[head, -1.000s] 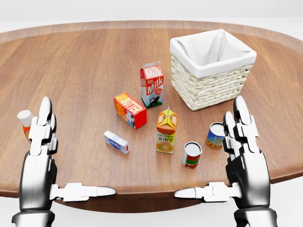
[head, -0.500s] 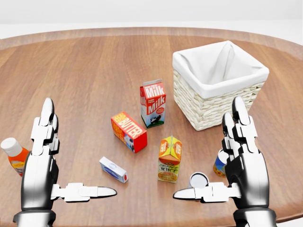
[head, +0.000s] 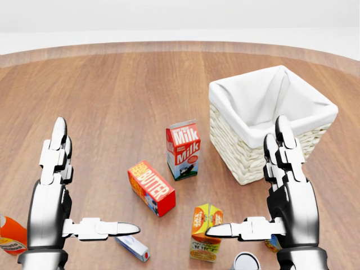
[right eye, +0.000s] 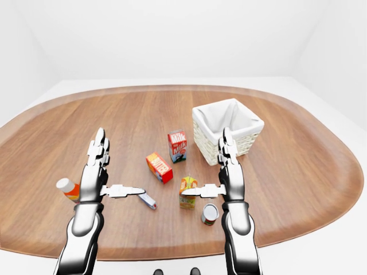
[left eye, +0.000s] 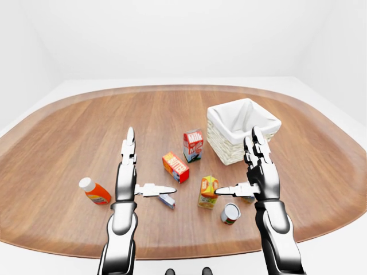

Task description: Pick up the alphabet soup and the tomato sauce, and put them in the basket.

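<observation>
left robot hand wide, empty | right robot hand wide, empty | orange juice carton beside tomato sauce

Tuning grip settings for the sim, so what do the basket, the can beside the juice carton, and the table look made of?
The basket looks like pale woven wicker, shown by its ribbed walls, with a white cloth liner folded over the rim. The can seems to be metal with a printed paper label, though it is small here. The table looks like varnished wood, with visible grain.
</observation>
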Available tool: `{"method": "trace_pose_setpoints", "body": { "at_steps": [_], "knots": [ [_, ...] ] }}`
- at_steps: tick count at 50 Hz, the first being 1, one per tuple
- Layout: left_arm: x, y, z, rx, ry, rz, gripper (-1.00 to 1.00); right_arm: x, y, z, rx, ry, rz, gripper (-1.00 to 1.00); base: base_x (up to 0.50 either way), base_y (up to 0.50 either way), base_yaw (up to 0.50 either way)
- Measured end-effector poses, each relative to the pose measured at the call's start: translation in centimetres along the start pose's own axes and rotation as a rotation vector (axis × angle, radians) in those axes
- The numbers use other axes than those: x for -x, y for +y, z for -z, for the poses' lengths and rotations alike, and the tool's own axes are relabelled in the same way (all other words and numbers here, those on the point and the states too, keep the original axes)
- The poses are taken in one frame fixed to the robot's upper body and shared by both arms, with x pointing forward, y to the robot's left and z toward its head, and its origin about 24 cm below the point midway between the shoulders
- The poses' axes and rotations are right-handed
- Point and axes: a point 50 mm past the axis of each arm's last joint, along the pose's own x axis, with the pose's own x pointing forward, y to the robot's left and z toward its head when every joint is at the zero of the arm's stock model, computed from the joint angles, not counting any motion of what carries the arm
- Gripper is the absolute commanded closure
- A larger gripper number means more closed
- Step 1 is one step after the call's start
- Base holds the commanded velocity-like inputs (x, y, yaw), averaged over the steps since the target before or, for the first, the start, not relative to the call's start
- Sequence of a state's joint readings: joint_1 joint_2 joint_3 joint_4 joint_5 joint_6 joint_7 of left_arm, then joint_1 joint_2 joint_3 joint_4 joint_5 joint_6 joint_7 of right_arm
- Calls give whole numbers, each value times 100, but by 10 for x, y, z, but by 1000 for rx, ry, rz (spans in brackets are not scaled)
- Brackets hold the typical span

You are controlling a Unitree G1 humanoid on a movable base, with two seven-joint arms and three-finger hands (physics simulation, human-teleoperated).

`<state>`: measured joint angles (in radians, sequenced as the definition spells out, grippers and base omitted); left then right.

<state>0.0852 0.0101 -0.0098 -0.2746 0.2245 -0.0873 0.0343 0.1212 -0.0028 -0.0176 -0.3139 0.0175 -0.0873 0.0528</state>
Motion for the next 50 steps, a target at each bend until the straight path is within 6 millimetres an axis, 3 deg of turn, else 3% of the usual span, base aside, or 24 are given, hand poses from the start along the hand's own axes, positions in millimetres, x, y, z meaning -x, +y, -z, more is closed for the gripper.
{"method": "trace_pose_setpoints", "body": {
  "at_steps": [28,50],
  "knots": [
    [0,-1,0,3,2,6,-100,0,0,0,0,2,-1,-100,32,0,0],
    [0,-1,1,6,6,7,-100,0,1,1,-5,3,-5,-100,0,0,0]
  ]
}}
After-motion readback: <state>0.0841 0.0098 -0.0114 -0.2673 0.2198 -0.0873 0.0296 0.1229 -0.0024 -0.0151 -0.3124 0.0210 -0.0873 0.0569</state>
